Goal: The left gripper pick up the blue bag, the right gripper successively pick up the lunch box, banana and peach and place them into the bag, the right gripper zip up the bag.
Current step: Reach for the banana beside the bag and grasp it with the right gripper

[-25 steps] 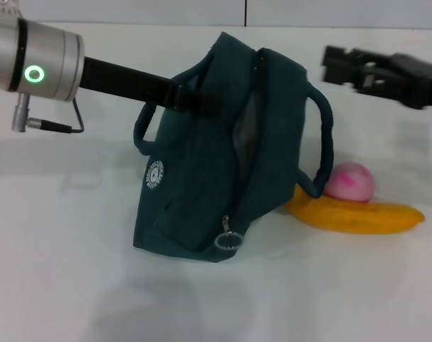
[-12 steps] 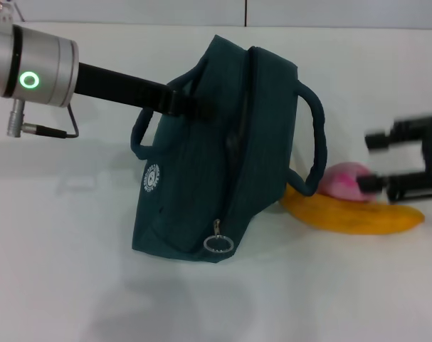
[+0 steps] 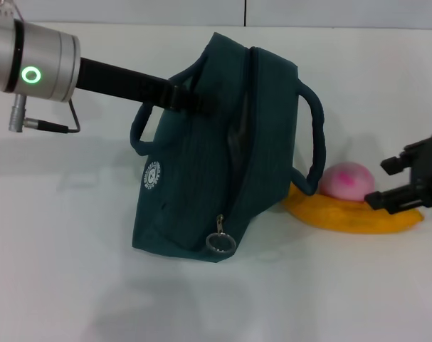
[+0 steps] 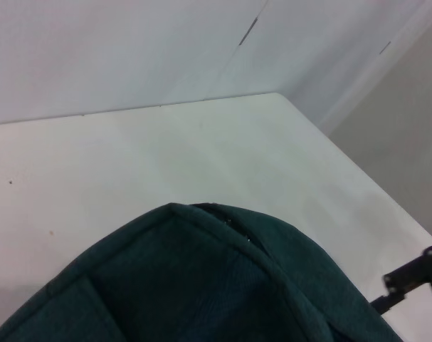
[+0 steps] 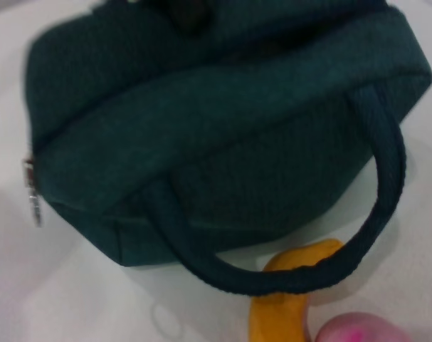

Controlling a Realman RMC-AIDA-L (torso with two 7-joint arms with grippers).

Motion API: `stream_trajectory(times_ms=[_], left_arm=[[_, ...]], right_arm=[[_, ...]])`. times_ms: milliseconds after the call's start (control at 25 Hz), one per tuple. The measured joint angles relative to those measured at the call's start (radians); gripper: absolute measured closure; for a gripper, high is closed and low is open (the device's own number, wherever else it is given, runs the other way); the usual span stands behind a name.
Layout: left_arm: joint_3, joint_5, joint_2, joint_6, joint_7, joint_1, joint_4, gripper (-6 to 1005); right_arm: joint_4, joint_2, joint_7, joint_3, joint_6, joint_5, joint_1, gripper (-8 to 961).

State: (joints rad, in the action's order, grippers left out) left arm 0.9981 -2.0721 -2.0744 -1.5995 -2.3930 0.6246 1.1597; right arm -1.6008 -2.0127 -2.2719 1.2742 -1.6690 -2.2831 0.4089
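My left gripper (image 3: 191,101) is shut on the upper edge of the blue bag (image 3: 216,157), holding it tilted with its bottom on the table. The bag's zipper ring (image 3: 218,243) hangs low at the front. Behind the bag's right handle (image 3: 315,142) lies the banana (image 3: 351,217), with the peach (image 3: 347,180) resting against it. My right gripper (image 3: 386,183) is open at the right edge, just right of the peach and over the banana's right end. The right wrist view shows the bag (image 5: 201,107), banana (image 5: 287,306) and peach (image 5: 358,329) close by. The lunch box is out of view.
The white table (image 3: 73,271) stretches around the bag, with a wall seam at the back. The left wrist view looks over the bag's top (image 4: 201,285) to the table's far corner (image 4: 276,94), and shows the right gripper (image 4: 415,278) farther off.
My right gripper dropped from the upper right down to a little above the table beside the peach and banana. The bag and left arm barely shifted.
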Motion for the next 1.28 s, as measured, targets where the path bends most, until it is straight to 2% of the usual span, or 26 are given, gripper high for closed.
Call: stream_trajectory(times_ms=[400, 640, 880, 1280], left_arm=[[-0.022, -0.001, 0.004, 0.0, 0.0, 0.001, 0.0, 944], [-0.039, -0.001, 0.01, 0.0, 0.0, -0.003, 0.0, 944], [-0.051, 0.0, 0.02, -0.001, 0.001, -0.007, 0.0, 944], [-0.052, 0.0, 0.022, 0.0, 0.007, -0.006, 0.0, 944]], right_arm=[[0.219, -0.005, -0.006, 0.119, 0.115, -0.029, 0.143, 294], [0.295, -0.008, 0.01, 0.198, 0.196, -0.034, 0.201, 294], [0.369, -0.008, 0.017, 0.22, 0.249, -0.033, 0.245, 294], [0.527, -0.011, 0.028, 0.232, 0.298, 0.013, 0.316, 295]])
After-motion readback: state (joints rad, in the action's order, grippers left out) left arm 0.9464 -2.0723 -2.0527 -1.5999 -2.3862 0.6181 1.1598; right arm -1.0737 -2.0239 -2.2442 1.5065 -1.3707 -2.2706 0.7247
